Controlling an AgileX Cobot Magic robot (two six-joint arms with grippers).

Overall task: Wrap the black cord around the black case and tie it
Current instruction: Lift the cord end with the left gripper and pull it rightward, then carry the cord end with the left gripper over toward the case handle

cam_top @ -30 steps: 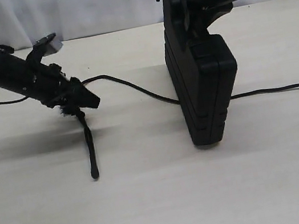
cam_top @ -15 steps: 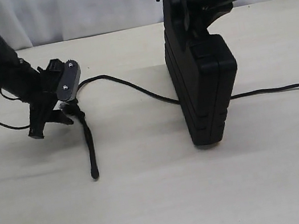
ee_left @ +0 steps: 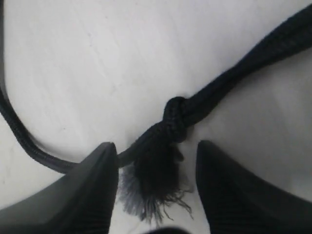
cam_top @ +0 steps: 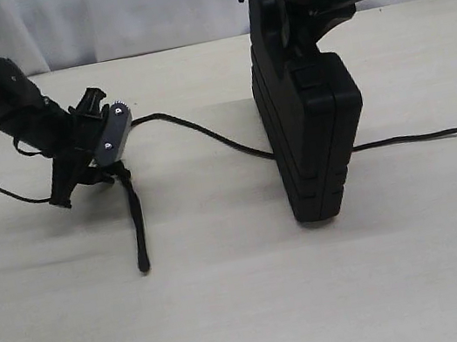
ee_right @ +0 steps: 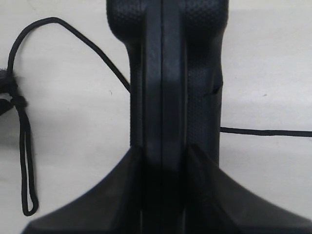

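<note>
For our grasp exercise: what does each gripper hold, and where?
Right gripper clamps the black case by its upper end. Left gripper holds nothing, open astride the black cord at its knot.

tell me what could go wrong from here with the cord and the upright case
1. The left gripper has its open jaws straddling the frayed grey tuft beside the knot of the long thin black braided cord. Closing there may pinch only loose fibres and slip.
2. The flat rectangular matte black plastic case stands on end, clamped only near its top by the right gripper. Pulling the cord, which passes the case, could tilt or twist it.
</note>
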